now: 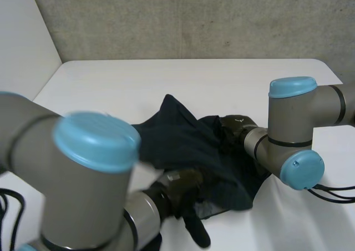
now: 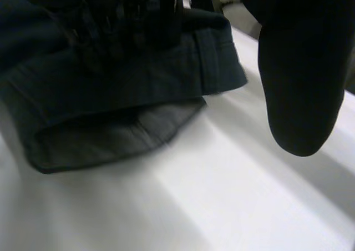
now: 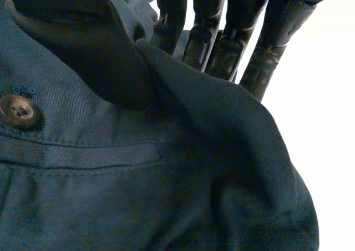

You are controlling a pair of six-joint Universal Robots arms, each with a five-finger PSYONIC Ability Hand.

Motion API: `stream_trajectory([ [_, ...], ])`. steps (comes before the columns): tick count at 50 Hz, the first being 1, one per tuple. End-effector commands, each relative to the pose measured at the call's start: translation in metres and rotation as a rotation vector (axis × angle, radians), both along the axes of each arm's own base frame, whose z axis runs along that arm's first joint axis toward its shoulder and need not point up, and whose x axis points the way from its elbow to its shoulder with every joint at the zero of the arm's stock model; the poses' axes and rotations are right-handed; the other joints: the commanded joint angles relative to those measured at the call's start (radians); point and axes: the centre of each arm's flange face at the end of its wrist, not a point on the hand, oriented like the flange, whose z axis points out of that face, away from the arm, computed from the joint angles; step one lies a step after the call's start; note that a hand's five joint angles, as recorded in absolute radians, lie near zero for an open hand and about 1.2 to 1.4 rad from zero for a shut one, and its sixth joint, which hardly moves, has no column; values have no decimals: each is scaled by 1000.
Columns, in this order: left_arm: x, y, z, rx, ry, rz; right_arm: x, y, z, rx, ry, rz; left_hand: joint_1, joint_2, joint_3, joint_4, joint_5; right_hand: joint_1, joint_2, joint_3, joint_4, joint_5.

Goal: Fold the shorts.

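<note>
Shorts (image 1: 188, 142), dark navy: bunched in a loose heap at mid-table (image 1: 111, 90), between the two arms, not flat. Long axis of the heap runs on a diagonal, from the far left to the near right in the head view. One pointed corner sticks up toward the far edge of the table. A hemmed leg end (image 2: 122, 134) faces the near edge and lies on the table with its opening showing

Right hand (image 1: 236, 126): at the right-side edge of the heap. In its wrist view a raised ridge of cloth runs between thumb and fingers (image 3: 208, 29); the thumb presses on one side and the fingers stand on the other, so the fold is pinched fast. Beside the thumb, on the flat of the cloth: a brown button (image 3: 18, 111), and just past it a pocket welt (image 3: 94, 154) running across

Left hand (image 1: 186, 187): at the near edge of the heap, by the hem, partly under cloth. Its thumb (image 2: 302, 68) hangs clear of the cloth, over bare table. The rest of the hand merges with the dark fabric, but it is open and does not grip the shorts
</note>
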Motion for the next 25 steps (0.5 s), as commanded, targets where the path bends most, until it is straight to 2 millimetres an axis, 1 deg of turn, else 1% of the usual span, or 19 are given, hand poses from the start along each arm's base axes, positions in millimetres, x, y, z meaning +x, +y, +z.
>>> stream_trajectory([
  [1, 29, -68, 48, -218, 45, 149, 3, 8, 45, -157, 14, 103, -25, -37, -42, -16, -11, 441, 237, 264, 229, 247],
  [2, 32, -77, 53, -244, 44, 163, 2, 10, 49, -171, 23, 118, -22, -34, -39, -13, -8, 441, 237, 264, 229, 247],
  [3, 36, -93, 61, -298, 42, 186, 2, 12, 53, -189, 30, 133, -22, -34, -39, -13, -8, 441, 237, 264, 229, 247],
  [6, 38, -113, 72, -380, 36, 199, 1, 20, 67, -260, 74, 188, -25, -37, -42, -16, -11, 441, 237, 264, 229, 247],
  [7, 36, -123, 73, -429, 26, 193, 1, 22, 70, -278, 88, 199, -28, -40, -45, -19, -13, 441, 237, 264, 229, 247],
  [9, 33, -136, 71, -476, 7, 186, 2, 30, 76, -323, 131, 237, -28, -40, -45, -19, -14, 441, 237, 264, 229, 247],
  [11, 25, -152, 67, -548, -19, 164, 3, 35, 77, -347, 162, 265, -31, -43, -48, -22, -16, 441, 237, 264, 229, 247],
  [13, 21, -161, 65, -588, -34, 155, 3, 41, 76, -375, 209, 301, -46, -58, -63, -36, -31, 441, 237, 264, 229, 247],
  [14, 17, -168, 61, -618, -53, 139, 3, 43, 74, -380, 225, 314, -72, -84, -89, -63, -57, 441, 237, 264, 229, 247],
  [16, 13, -175, 54, -638, -76, 124, 4, 50, 73, -394, 251, 341, -78, -90, -95, -69, -63, 441, 237, 264, 229, 247],
  [17, 11, -178, 50, -648, -89, 116, 6, 58, 74, -412, 272, 369, -84, -96, -101, -75, -69, 441, 237, 264, 229, 247],
  [18, 8, -185, 42, -665, -116, 102, 7, 63, 76, -420, 280, 383, -88, -100, -105, -78, -73, 441, 237, 264, 229, 247],
  [21, 3, -192, 27, -681, -156, 69, 7, 77, 79, -446, 294, 415, -88, -100, -105, -78, -73, 441, 237, 264, 229, 247],
  [22, -2, -194, 16, -687, -181, 32, 7, 79, 79, -451, 293, 419, -88, -100, -105, -78, -73, 441, 237, 264, 229, 247],
  [24, -7, -194, 3, -690, -200, -17, 7, 84, 81, -463, 290, 426, -88, -100, -105, -78, -73, 441, 237, 264, 229, 247],
  [25, -10, -194, -2, -692, -208, -37, 7, 89, 82, -470, 285, 435, -88, -100, -105, -78, -73, 441, 237, 264, 229, 247],
])
